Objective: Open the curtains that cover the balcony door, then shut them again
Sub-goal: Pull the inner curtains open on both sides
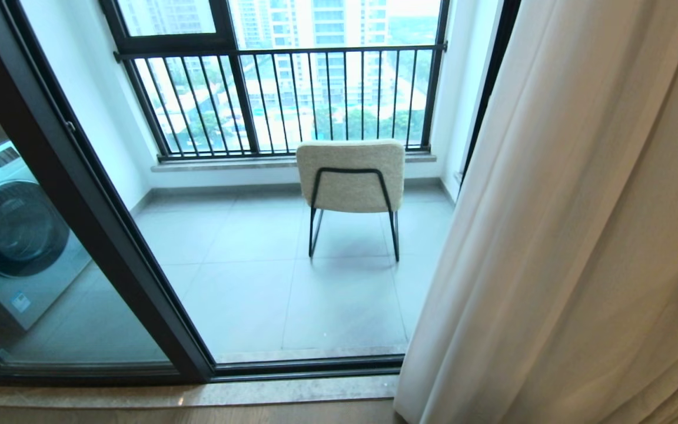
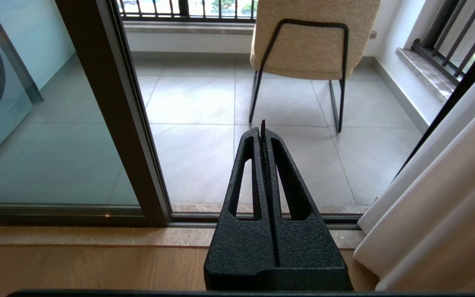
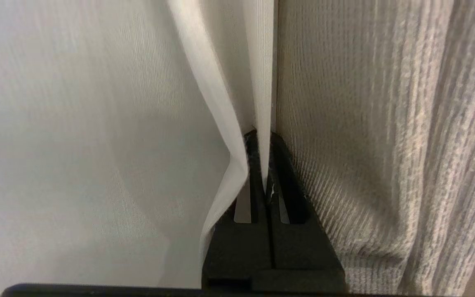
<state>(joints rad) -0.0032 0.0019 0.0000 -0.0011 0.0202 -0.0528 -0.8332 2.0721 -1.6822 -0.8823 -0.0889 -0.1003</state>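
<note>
From my head camera I see the curtains [image 1: 557, 235] gathered to the right side of the opening, hanging in soft white folds down to the floor, so the balcony door [image 1: 97, 224] stands uncovered with its dark frame running diagonally across the left. Through the glass on the left sits a washing machine [image 1: 12, 229], and out on the grey tiled balcony a cream chair [image 1: 351, 176] faces the black-barred railing window [image 1: 280, 94]. Neither arm shows in my head view. On my left wrist camera the left gripper [image 2: 262, 128] is clenched on nothing, its tips pressed together, pointing toward the door sill and the chair. On my right wrist camera the right gripper [image 3: 262, 138] is clenched on a fold of the sheer curtain fabric, with the thicker ribbed tan drape [image 3: 386, 144] pressed just beside it.
</note>
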